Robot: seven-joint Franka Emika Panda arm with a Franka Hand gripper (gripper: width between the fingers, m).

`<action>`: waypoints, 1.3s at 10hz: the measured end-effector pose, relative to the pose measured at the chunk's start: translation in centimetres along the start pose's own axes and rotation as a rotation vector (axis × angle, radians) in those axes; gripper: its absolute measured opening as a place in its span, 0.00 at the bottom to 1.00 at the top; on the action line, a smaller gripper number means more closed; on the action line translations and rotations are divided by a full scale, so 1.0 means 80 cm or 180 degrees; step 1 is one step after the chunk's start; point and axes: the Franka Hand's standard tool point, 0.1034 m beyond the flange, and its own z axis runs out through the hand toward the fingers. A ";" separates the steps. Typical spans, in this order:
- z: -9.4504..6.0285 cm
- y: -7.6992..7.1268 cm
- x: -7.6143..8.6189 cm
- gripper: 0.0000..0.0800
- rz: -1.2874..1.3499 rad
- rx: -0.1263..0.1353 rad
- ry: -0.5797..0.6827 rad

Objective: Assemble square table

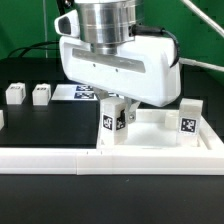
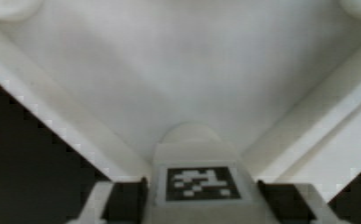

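Square table top [image 1: 155,130]: leg [image 1: 112,128] inside, tool [image 1: 114,114] clamping.

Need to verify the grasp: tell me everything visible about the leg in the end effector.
The leg is a small white block, plastic-looking, with black-and-white tags on its visible faces. It stands upright, clamped in the end effector, its lower end inside the table top's raised rim, near the corner on the exterior view's left. Whether it sits in a socket is hidden.

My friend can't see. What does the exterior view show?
A white gripper holds a small tagged leg upright at a corner of the white square tabletop. A second leg stands at another corner; three spare legs sit on the black table.
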 end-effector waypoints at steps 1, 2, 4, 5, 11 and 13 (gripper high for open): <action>0.000 0.000 0.000 0.36 0.0209 0.0005 -0.0003; 0.000 -0.001 0.000 0.36 0.0474 0.0007 -0.0002; -0.002 -0.005 0.003 0.36 0.1219 0.0068 0.0048; -0.001 -0.007 0.004 0.36 0.1674 0.0130 0.0084; 0.002 0.004 0.001 0.37 0.3175 0.0586 -0.0061; 0.002 0.002 0.000 0.37 0.3568 0.0584 -0.0085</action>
